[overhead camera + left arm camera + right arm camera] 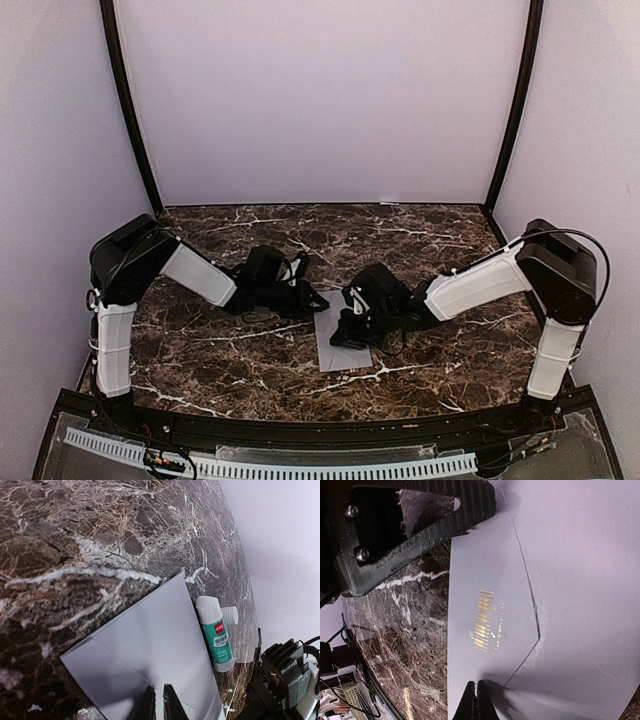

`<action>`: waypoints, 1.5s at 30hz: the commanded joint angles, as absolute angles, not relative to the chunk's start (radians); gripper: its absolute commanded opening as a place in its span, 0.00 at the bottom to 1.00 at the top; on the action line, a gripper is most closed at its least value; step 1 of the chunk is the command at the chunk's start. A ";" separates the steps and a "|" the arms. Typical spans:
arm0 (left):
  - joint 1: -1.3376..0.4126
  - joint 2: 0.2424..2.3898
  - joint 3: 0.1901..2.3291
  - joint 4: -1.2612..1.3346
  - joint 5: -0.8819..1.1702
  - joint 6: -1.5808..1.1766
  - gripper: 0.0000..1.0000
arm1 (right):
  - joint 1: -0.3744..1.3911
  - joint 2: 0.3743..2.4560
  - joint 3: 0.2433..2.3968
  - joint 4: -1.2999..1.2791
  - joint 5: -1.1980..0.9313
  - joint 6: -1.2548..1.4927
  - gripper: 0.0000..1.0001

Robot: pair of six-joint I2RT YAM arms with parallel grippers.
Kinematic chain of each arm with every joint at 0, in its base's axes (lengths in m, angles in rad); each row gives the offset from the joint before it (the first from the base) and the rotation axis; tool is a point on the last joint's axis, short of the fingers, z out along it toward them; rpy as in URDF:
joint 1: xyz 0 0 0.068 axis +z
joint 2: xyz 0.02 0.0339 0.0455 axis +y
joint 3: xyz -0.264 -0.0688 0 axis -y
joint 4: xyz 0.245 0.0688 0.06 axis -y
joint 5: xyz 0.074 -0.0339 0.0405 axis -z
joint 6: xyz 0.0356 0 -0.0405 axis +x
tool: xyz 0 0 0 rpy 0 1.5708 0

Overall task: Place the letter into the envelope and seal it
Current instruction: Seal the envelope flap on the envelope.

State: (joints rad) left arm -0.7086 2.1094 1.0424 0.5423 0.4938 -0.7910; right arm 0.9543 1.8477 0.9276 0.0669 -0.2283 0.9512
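Observation:
The pale grey-lavender envelope (341, 352) lies flat on the marble table between the two arms. Its triangular flap (490, 600), printed in gold, is folded down on the body; the paper along the flap's edge looks smeared. No letter shows in any view. My left gripper (316, 300) rests on the envelope's plain area (160, 645), its fingers nearly together with only a thin gap and nothing between them (158, 706). My right gripper (347, 337) is shut and empty, its tips (476, 700) at the flap near its point.
A green-labelled glue stick (216, 634) lies on the table along the envelope's edge, with its white cap (230, 615) beside it. The left gripper's black finger (420, 520) is on the envelope's corner in the right wrist view. Lavender walls enclose the table.

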 commanded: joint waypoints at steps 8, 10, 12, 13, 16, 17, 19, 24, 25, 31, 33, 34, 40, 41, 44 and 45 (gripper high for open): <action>-0.701 2.138 1.011 0.479 0.504 -0.762 0.08 | 0.887 1.931 0.976 0.096 -0.195 0.935 0.00; -0.701 2.138 1.010 0.482 0.506 -0.762 0.08 | 0.867 1.944 0.983 0.109 -0.200 0.926 0.00; -0.701 2.137 1.011 0.482 0.507 -0.763 0.07 | 0.852 1.962 1.000 0.113 -0.204 0.917 0.00; -0.701 2.137 1.011 0.482 0.507 -0.763 0.07 | 0.846 1.971 1.010 0.111 -0.208 0.910 0.00; -0.700 2.138 1.010 0.483 0.508 -0.763 0.07 | 0.829 1.990 1.032 0.106 -0.207 0.892 0.00; -0.701 2.138 1.010 0.483 0.510 -0.763 0.07 | 0.823 1.995 1.038 0.105 -0.208 0.886 0.00; -0.701 2.138 1.009 0.483 0.510 -0.763 0.07 | 0.814 2.001 1.048 0.098 -0.210 0.877 0.00; -0.701 2.137 1.011 0.483 0.506 -0.766 0.07 | 0.813 1.992 1.024 0.099 -0.228 0.879 0.00; -0.701 2.137 1.011 0.483 0.507 -0.766 0.07 | 0.814 1.985 1.006 0.109 -0.235 0.884 0.00; -0.701 2.137 1.007 0.479 0.510 -0.767 0.07 | 0.842 1.948 0.927 0.121 -0.261 0.909 0.00; -0.701 2.137 1.006 0.479 0.509 -0.768 0.07 | 0.860 1.937 0.909 0.113 -0.260 0.918 0.00; -0.701 2.137 1.005 0.480 0.508 -0.767 0.07 | 0.867 1.930 0.898 0.114 -0.263 0.924 0.00; -0.701 2.136 1.008 0.481 0.506 -0.769 0.07 | 0.911 1.893 0.864 0.093 -0.274 0.939 0.00; -0.701 2.135 1.008 0.481 0.507 -0.770 0.07 | 0.918 1.890 0.862 0.088 -0.277 0.940 0.00; -0.701 2.135 1.006 0.481 0.507 -0.769 0.07 | 0.934 1.878 0.861 0.073 -0.277 0.942 0.00; -0.701 2.134 1.006 0.480 0.507 -0.769 0.07 | 0.937 1.875 0.862 0.064 -0.277 0.942 0.00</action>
